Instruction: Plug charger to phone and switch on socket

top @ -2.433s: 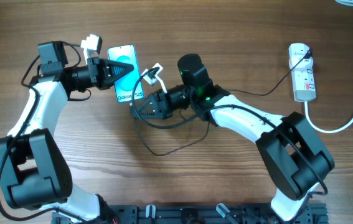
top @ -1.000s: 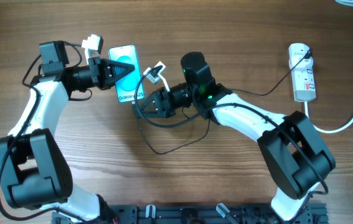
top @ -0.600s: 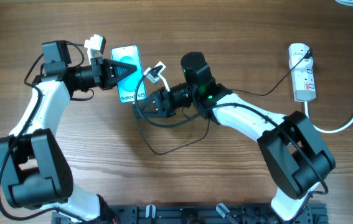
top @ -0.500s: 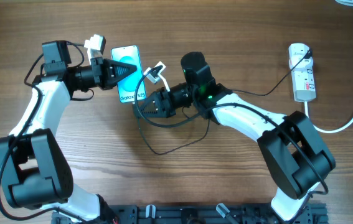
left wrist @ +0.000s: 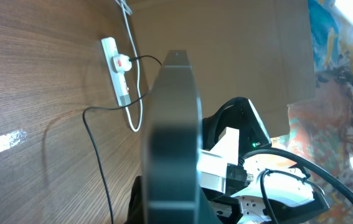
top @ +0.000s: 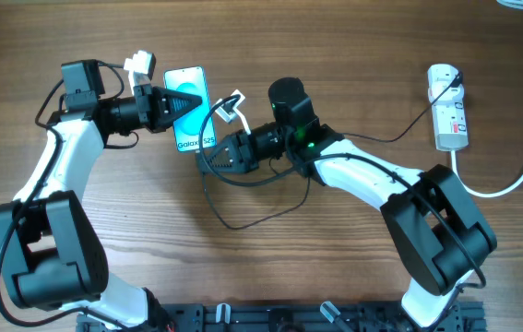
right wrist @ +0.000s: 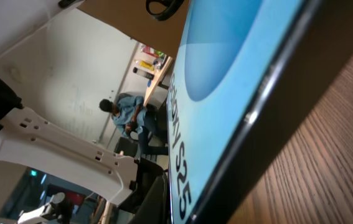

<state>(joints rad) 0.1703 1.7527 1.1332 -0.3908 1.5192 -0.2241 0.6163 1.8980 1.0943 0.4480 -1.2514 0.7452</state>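
Wood-grain table (top: 335, 55) carries everything. Nearest the base, slack of the charger (top: 238, 227) loops up to the right gripper (top: 217, 157), its fingers pressed together, apparently on the plug end, at the bottom edge of the phone (top: 192, 115). Beyond, the left gripper (top: 171, 103) pinches the phone. Insertion looks underway; next comes lining up tip and port. The socket (top: 449, 118) waits far right.
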